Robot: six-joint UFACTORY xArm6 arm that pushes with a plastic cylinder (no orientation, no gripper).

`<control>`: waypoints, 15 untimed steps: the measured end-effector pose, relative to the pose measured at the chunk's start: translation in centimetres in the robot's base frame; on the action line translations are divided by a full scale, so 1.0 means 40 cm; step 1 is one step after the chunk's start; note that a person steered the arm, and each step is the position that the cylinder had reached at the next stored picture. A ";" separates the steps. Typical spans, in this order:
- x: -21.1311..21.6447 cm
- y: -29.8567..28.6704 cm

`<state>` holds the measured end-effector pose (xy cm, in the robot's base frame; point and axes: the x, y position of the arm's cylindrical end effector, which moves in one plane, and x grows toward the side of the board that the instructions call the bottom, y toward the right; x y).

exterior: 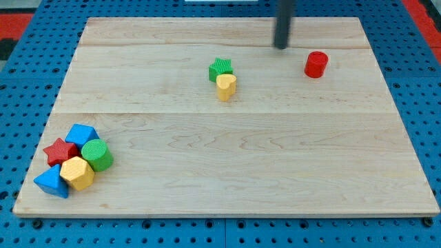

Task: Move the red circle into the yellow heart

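- Right now my tip point(282, 46) sits in the upper middle of the frame, near the top edge of the bench point(227, 172), with the red circle point(316, 64) a short way off to its lower right; the two are apart, not touching.
- Crucially, the yellow heart point(226, 87) lies to the lower left of the red circle, well apart from it, so the push has to run from the frame's right toward its left and slightly downward.
- That puts my tip on the wrong side: it stands to the upper left of the red circle, roughly between it and the goal in left-right terms, whereas in my judgement it needs to get round to the circle's upper right before pushing.
- Going round over the top of the circle looks the safer detour, since the way along the bench's upper edge is open; cutting below could nudge the circle off line.
- No jaws exist on this rig, only a straight dark rod, so there is nothing spread or pinched to report.
- A green block point(220, 69), star-like in outline, touches the yellow heart on its upper left side; a firm arrival of the circle would probably shove both.
- Nothing stands between the red circle and the yellow heart.
- Far off in the lower left corner sits a cluster: a red star point(60, 150), a blue block point(81, 133), a green cylinder point(98, 154), a yellow hexagon-like block point(76, 172) and a blue triangular block point(52, 182), all well clear of the path.
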<state>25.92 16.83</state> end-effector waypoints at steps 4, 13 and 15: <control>0.214 0.026; 0.243 -0.246; 0.180 -0.247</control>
<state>33.13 6.93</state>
